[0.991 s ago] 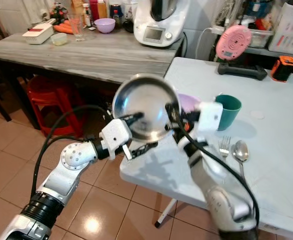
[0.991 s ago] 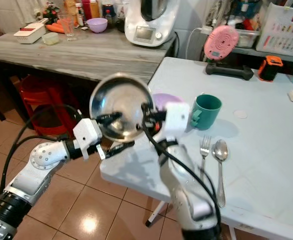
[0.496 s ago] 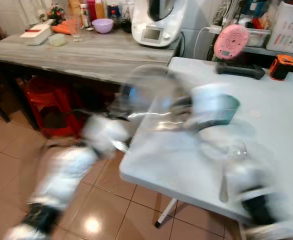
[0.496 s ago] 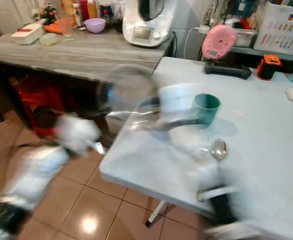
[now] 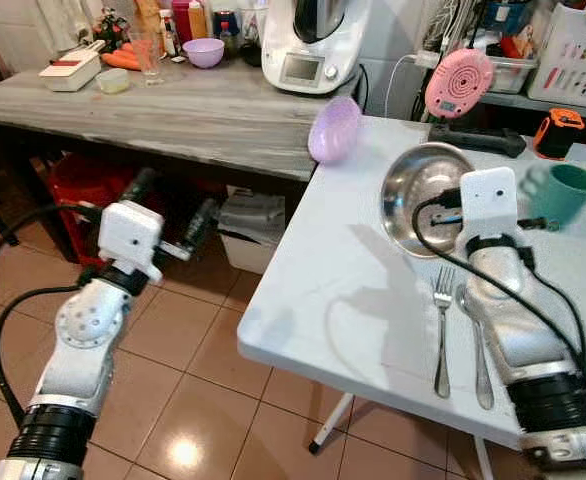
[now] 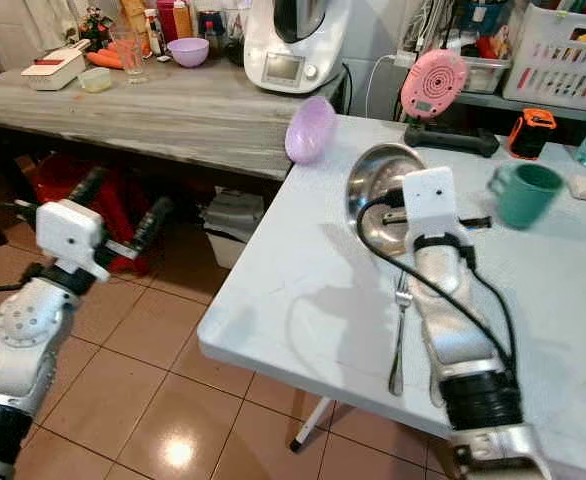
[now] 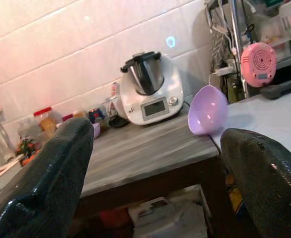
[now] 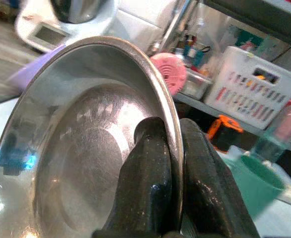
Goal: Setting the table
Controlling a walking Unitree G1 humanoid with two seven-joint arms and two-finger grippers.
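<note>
My right gripper [image 5: 451,210] is shut on the rim of a round steel plate [image 5: 418,200]. The plate is tilted low over the white table [image 5: 343,290], just beyond a fork [image 5: 442,322] and a spoon [image 5: 475,335]. The right wrist view shows both fingers [image 8: 150,168] pinching the plate's rim [image 8: 171,124]. A green mug [image 5: 571,190] stands to the plate's right. A purple bowl [image 5: 333,129] is tipped on its side at the table's far left corner. My left gripper [image 5: 170,205] is open and holds nothing, off the table's left edge above the floor.
A grey wooden counter [image 5: 173,110] with a white kitchen machine [image 5: 308,40] and small items runs behind on the left. A red stool [image 5: 88,190] stands under it. A pink round device [image 5: 451,82] and an orange tool [image 5: 554,130] are at the table's back.
Both grippers held the steel plate before. Now the left one has let go and swung out left, and the right one has carried the plate rightward over the table. The purple bowl is uncovered.
</note>
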